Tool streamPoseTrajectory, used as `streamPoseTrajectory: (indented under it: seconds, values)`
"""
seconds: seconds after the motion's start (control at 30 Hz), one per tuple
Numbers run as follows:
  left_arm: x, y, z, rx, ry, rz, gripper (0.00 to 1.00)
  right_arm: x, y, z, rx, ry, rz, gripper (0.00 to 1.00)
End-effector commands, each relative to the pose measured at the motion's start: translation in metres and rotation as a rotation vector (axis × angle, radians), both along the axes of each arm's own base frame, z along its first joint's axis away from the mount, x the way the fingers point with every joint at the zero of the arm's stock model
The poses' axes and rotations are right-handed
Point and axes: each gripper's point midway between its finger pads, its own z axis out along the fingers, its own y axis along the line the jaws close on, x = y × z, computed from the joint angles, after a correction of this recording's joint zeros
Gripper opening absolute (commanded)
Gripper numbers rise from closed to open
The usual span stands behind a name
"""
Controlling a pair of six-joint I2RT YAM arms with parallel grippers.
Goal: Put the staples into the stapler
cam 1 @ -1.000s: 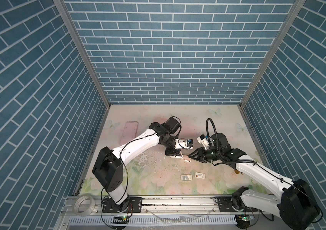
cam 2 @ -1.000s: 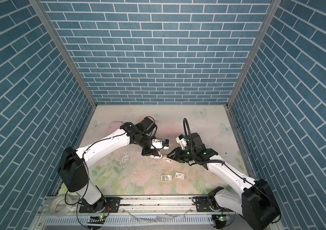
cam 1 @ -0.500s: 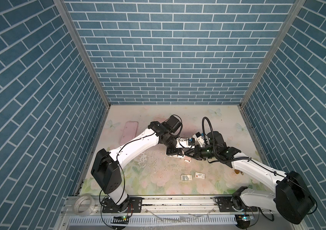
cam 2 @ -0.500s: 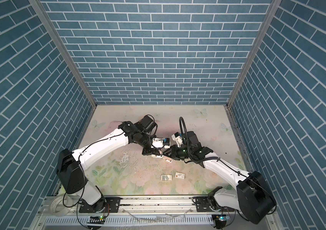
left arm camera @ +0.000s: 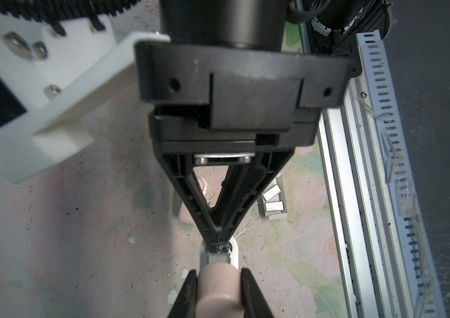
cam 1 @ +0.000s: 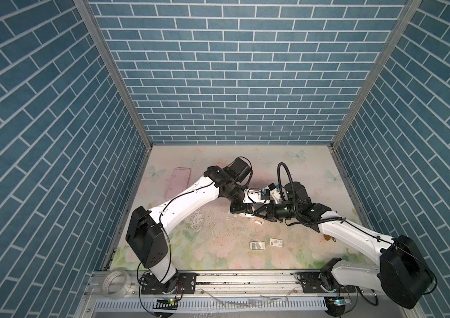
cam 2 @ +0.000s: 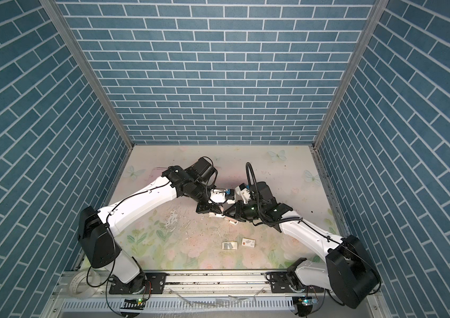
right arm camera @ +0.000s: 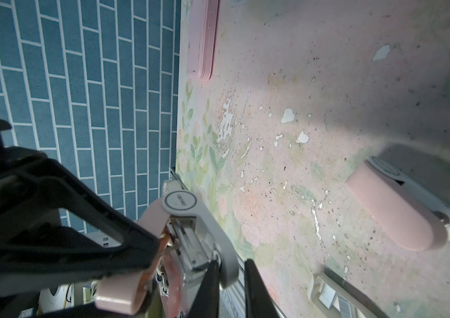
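Closing in from where it hung apart a second ago, the right gripper [left arm camera: 218,242] now has its tips at the stapler [right arm camera: 190,242], which the left gripper [left arm camera: 217,275] holds clamped by its pink top. Seen from the right wrist, the stapler is swung open, its metal channel bared between the pink top and the grey base. The right gripper's fingers [right arm camera: 208,286] stand close together with the end of the grey base in the narrow gap; whether they pinch it cannot be told. The staples [left arm camera: 274,206] lie as short grey strips in their cream tray [left arm camera: 281,180] on the mat [cam 1: 218,247], on the robot's side of the stapler and apart from it. A white card sleeve [cam 1: 276,242] with a red mark lies just beside the tray. A second stapler [right arm camera: 400,206], pink and shut, lies flat on the mat near the held one.
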Motion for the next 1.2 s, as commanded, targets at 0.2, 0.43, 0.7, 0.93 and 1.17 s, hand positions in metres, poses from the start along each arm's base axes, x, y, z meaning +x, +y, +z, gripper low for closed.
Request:
streamPoseTrajectory:
  seconds: [0.2, 0.43, 0.7, 0.93, 1.17]
  values:
    - [-0.004, -0.016, 0.038, -0.114, 0.016, 0.005, 0.0, 0.004, 0.01, 0.007, 0.051, -0.016, -0.011, 0.17]
    - [-0.004, -0.022, 0.044, -0.144, 0.035, 0.023, 0.0, 0.006, 0.019, 0.014, 0.088, -0.046, -0.019, 0.17]
    - [-0.002, -0.025, 0.042, -0.153, 0.035, 0.04, 0.0, 0.005, 0.03, 0.019, 0.112, -0.069, -0.009, 0.18]
    - [0.0, -0.029, 0.045, -0.173, 0.041, 0.058, 0.0, 0.005, 0.035, 0.016, 0.121, -0.073, -0.01, 0.18]
    - [0.001, -0.033, 0.046, -0.19, 0.057, 0.074, 0.0, 0.006, 0.038, 0.019, 0.131, -0.088, -0.018, 0.18]
